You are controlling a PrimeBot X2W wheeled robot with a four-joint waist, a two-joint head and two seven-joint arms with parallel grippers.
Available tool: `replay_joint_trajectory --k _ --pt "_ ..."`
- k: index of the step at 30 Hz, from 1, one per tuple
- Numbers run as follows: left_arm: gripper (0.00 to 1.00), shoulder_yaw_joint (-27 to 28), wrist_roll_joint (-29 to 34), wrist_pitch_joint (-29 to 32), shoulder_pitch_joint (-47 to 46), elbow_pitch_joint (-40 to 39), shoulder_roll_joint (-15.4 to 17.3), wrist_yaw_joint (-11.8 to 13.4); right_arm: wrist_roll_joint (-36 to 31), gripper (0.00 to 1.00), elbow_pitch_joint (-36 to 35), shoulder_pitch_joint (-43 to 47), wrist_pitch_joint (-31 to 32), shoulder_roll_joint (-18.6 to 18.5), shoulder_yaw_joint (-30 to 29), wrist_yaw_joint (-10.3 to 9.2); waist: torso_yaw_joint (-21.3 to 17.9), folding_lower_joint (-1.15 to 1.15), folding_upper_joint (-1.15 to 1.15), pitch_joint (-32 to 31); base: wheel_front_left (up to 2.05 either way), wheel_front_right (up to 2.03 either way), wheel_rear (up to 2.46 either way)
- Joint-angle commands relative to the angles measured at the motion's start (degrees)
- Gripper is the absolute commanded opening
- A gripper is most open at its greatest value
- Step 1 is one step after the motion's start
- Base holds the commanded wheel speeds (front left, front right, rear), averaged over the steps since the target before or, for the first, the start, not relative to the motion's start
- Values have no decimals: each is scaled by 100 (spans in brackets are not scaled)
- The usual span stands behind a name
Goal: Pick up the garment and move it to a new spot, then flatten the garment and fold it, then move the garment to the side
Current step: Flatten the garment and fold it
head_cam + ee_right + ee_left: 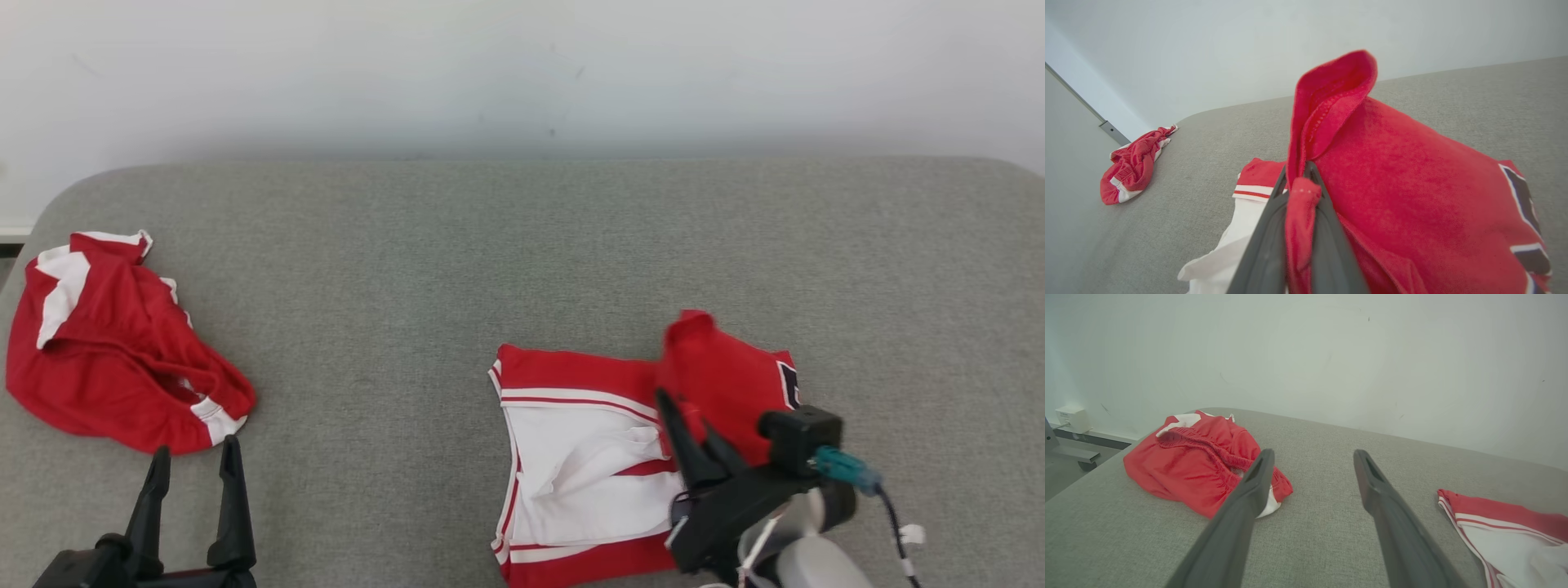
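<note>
Right pincer (1306,169) clamped on jersey (727,384)'s red edge, flap lifted. Carry it low over the white panel (588,465) leftward, edges matched. Left pincer (194,459) gapes idle.

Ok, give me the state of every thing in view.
Red and white garment: lying partly flat, one red flap lifted.
Red shorts: crumpled in a heap, untouched.
Left fingers: spread open, holding nothing.
Right fingers: shut on the garment's lifted red flap.
</note>
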Motion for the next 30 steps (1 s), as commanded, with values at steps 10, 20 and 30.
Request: replay_joint_trajectory --k 10,20,30 --pt "100 -75 -76 -3 -158 100 -9 5 577 0 383 -318 -284 195 1034 -16 354 0 0 119 0 0 0" --pt "100 -134 -99 -3 -234 185 -34 5 1296 100 1249 -811 -888 197 1883 -15 462 0 0 130 0 0 0" --pt "100 -99 -57 -3 -70 162 -7 5 489 100 1430 -1065 -1211 192 1213 -16 176 0 0 -43 0 0 0"
